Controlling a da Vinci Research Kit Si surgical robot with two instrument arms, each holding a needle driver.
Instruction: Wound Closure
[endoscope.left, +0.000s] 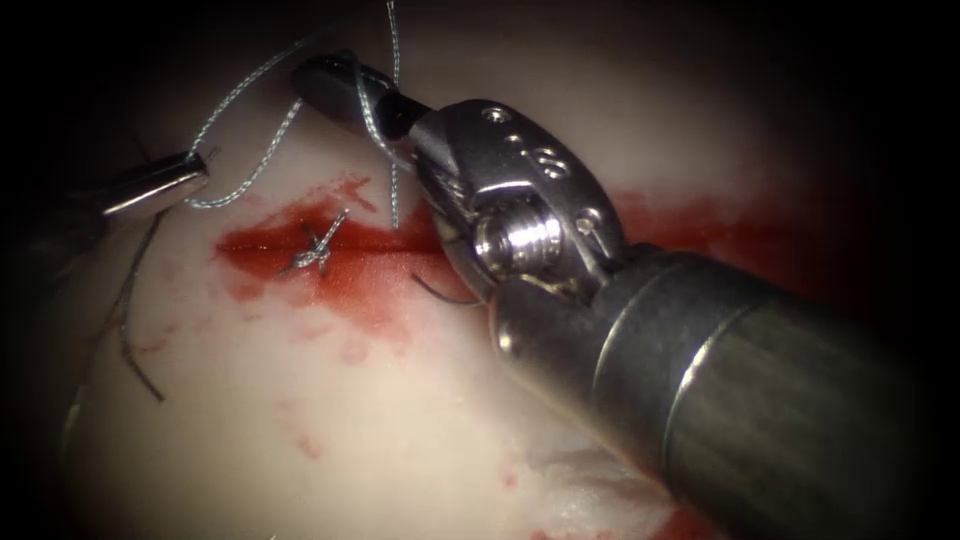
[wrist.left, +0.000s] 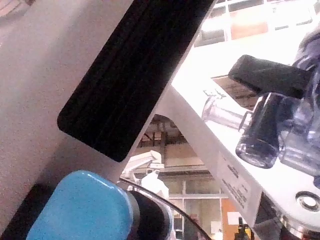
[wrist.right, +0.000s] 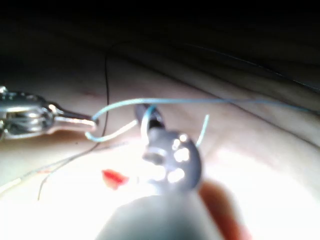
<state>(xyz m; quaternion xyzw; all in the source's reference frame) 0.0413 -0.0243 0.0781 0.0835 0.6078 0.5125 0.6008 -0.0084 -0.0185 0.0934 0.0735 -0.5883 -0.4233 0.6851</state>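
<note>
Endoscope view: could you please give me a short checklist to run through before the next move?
1. Left tool's slim silver tip shut on the pale blue braided thread: ok.
2. Thread wound round the right tool's dark tip: ok.
3. Knotted grey stitch sits on the red cut in the pale tissue: ok.
4. Curved needle's place, and which tool holds it: cannot tell.

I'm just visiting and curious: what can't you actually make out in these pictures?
- Needle: no clear sight of it; the right tool covers the cut in the endoscope view.
- Left tool: shut on the thread, its shaft lost in the dark edge.
- Right tool's jaws: thread is looped around them; grip unclear, blurred in the right wrist view.
</note>
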